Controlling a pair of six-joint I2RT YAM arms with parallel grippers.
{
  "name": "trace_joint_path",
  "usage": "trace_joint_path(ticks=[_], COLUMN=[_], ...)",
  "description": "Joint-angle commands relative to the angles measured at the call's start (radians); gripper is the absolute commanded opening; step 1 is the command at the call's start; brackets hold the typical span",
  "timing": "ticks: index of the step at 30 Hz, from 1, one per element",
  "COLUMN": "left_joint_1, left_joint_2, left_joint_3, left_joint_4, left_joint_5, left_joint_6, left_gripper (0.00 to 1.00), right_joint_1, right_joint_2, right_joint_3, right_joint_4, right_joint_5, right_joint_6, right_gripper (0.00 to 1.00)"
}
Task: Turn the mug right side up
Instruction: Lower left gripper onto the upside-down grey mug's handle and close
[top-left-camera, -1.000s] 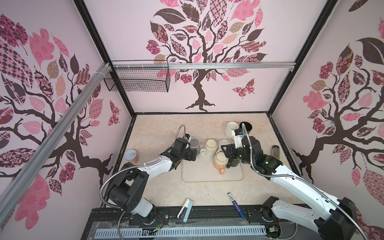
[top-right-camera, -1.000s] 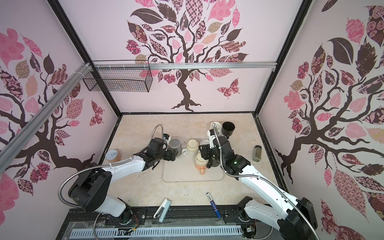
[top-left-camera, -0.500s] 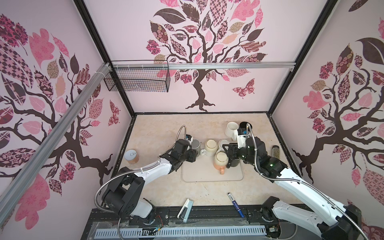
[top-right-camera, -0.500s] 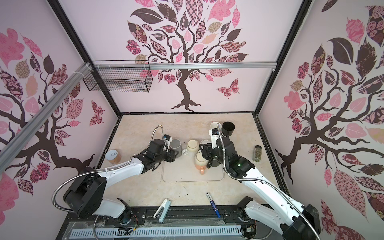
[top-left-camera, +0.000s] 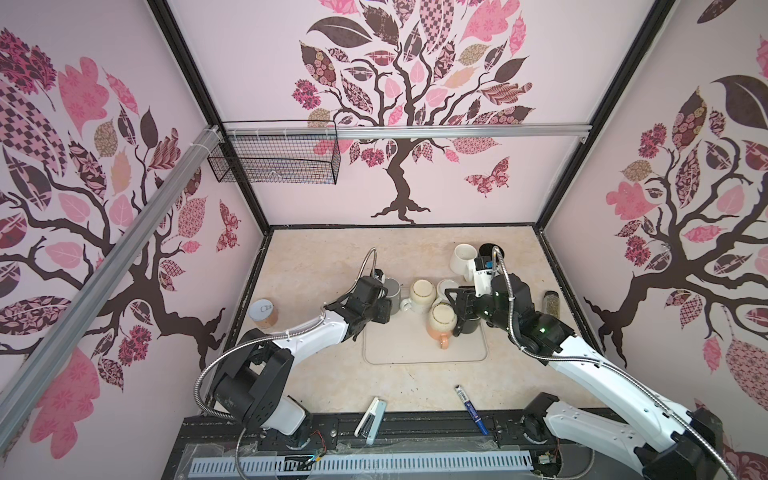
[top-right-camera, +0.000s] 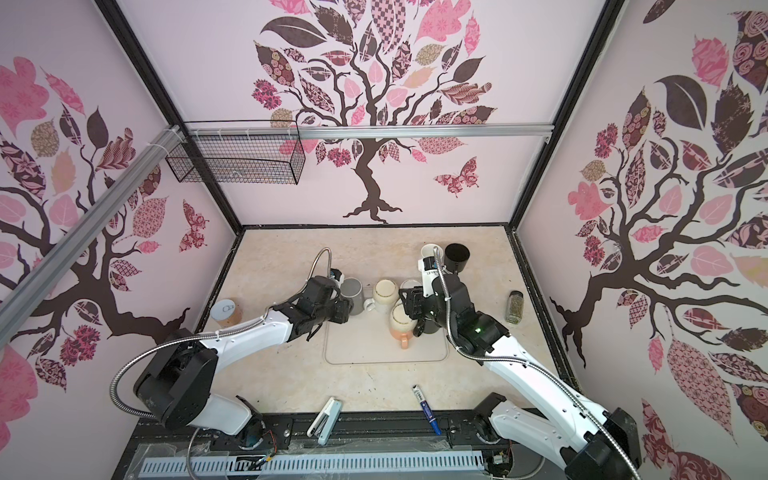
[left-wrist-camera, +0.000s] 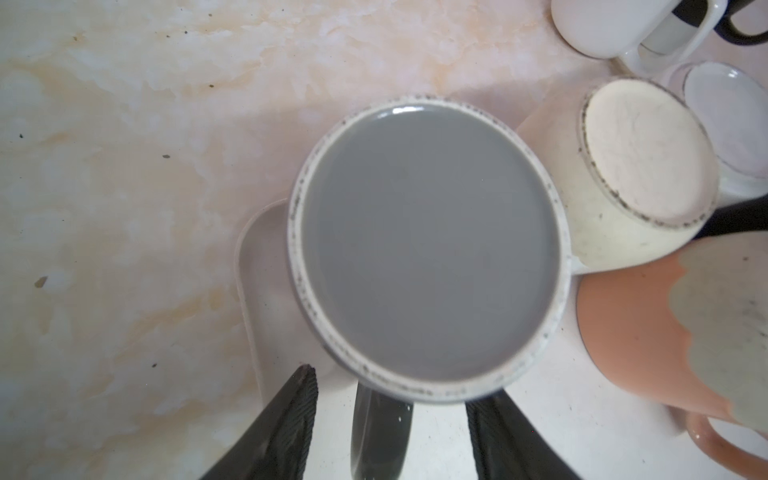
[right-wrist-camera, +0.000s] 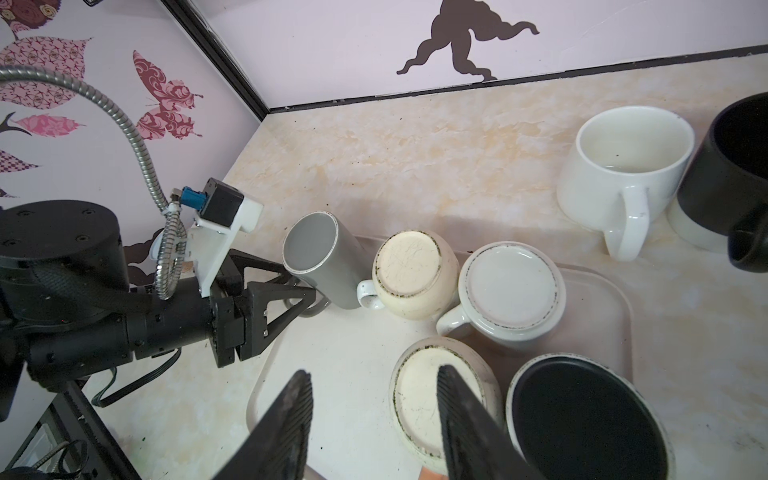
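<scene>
Upside-down grey mug (left-wrist-camera: 428, 249) at far-left corner of tray (top-left-camera: 415, 353), handle straddled without contact by half-open left end effector (left-wrist-camera: 395, 386), half-open right end effector (right-wrist-camera: 374, 372) held over inverted peach mug (top-left-camera: 440, 322) on that tray

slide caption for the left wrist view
Left gripper straddles the handle of the upside-down grey ceramic mug, jaws open.

- Both top views hang high over the front edge, looking down toward the back wall (top-left-camera: 257, 104) from far off. They share basically the whole scene, tray (top-left-camera: 415, 351) included.
- Left wrist cam peers past the left gripper (left-wrist-camera: 392, 386), super close, onto the grey mug (left-wrist-camera: 428, 249) right ahead of it.
- Right wrist cam looks past the right gripper (right-wrist-camera: 374, 372) from further back; shares that mug with the left wrist view.
</scene>
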Motion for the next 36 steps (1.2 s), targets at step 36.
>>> trace_joint_path(ticks=[36], left_joint_1=[-0.014], left_joint_2=[0.149], left_joint_3=[0.192], left_joint_4=[-0.083], left_joint_5=[-0.133], left_joint_6=[0.034], left_gripper=[0.29], right_joint_1=[0.000], right_joint_2=[0.005], right_joint_3=[-0.003], right_joint_4=[0.051], right_joint_5=[0.006], right_joint_6=[-0.025], right_gripper=[0.48])
